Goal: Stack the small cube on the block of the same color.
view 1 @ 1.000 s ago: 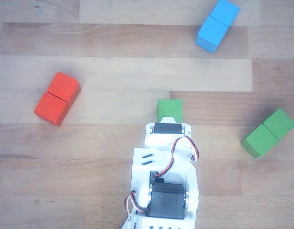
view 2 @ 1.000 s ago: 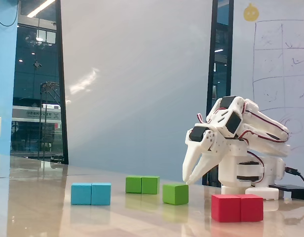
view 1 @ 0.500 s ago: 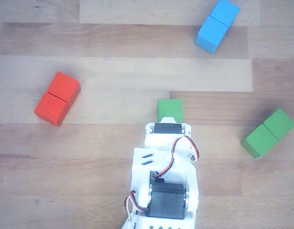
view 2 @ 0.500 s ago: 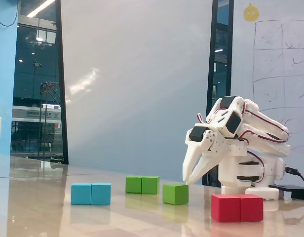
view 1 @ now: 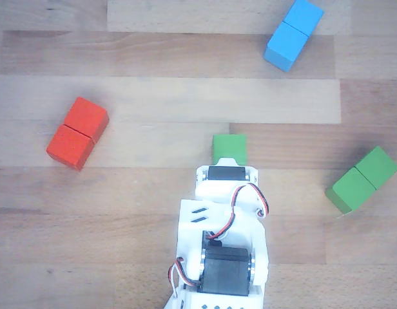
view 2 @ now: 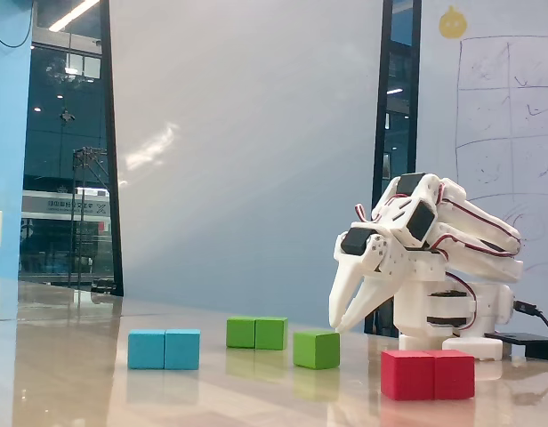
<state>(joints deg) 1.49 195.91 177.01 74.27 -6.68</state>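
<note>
The small cube is green and sits on the wooden table just beyond the arm's wrist in the other view. In the fixed view the small cube rests on the table, and my gripper hangs just above and behind its right side, not touching it. The fingers meet at their tips with nothing between them. The green block, two cubes long with a seam, lies at the right of the other view; in the fixed view the block lies behind and left of the small cube.
A red two-cube block lies at the left and a blue one at the top, right of centre, in the other view. In the fixed view the red block is nearest the camera and the arm's base stands at the right.
</note>
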